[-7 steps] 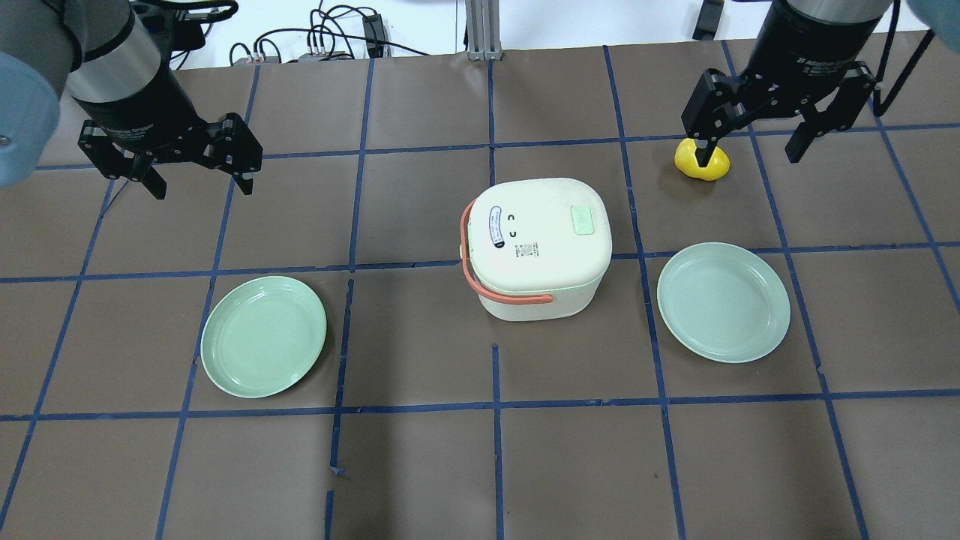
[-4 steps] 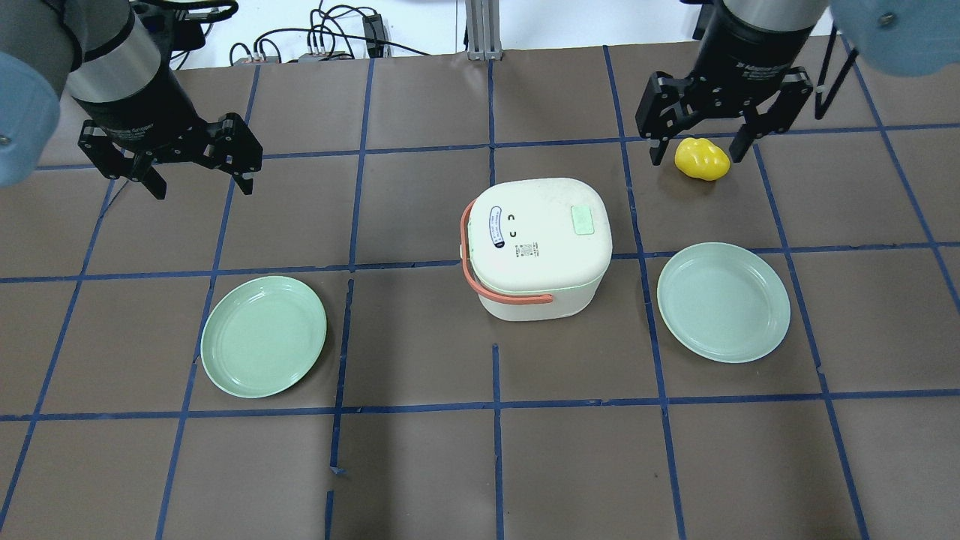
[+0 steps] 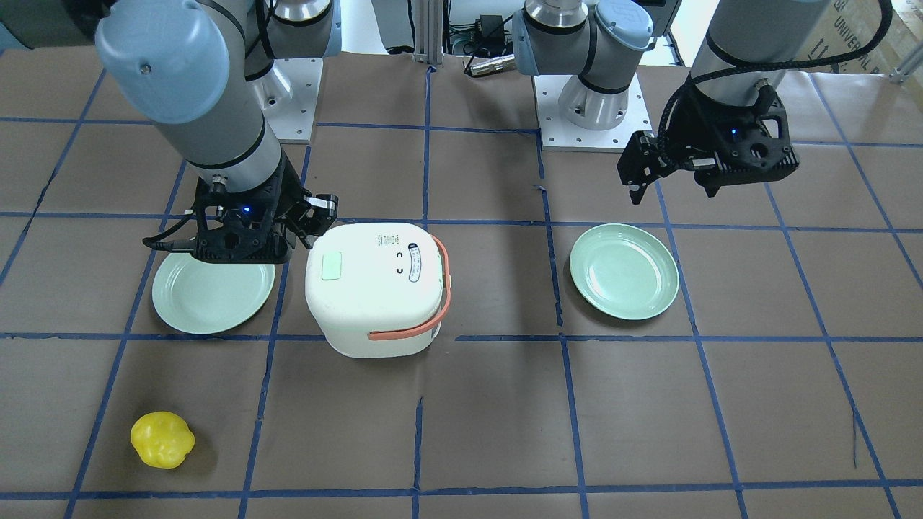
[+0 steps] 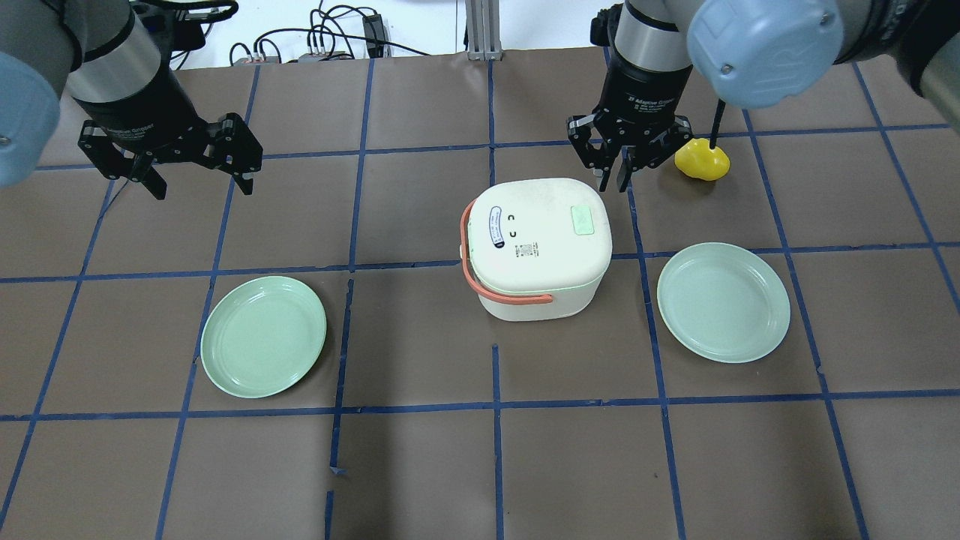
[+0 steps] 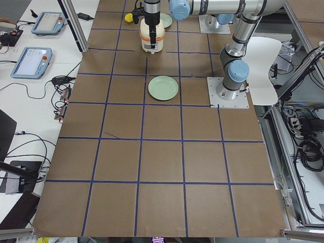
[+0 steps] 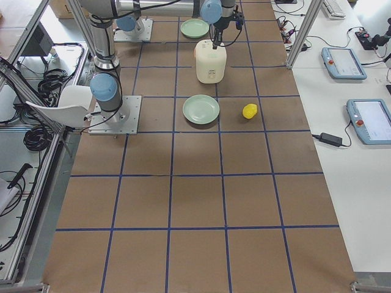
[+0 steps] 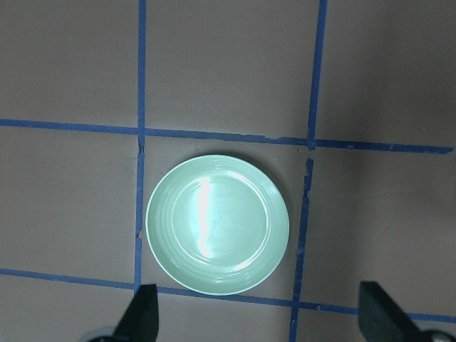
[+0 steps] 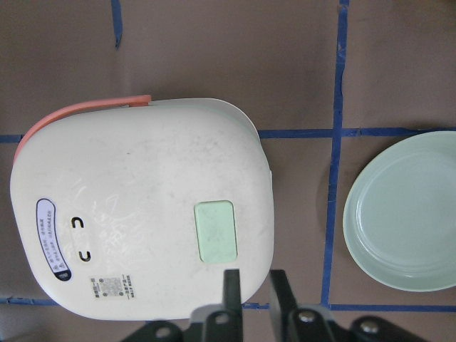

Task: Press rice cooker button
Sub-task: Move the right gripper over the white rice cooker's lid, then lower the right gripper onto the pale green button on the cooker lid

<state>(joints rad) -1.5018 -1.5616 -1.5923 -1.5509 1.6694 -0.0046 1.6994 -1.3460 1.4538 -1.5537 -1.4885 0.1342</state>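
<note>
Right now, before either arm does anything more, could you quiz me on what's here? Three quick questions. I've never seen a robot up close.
1. True or false: the right gripper covers the cooker's button.
2. How many plates do you count?
3. The left gripper is: A open and empty; B shut on a plate; C shut on the yellow toy.

Key
1. False. It hangs at the lid's edge, and the button is bare.
2. Two, one on each side of the cooker.
3. A.
</note>
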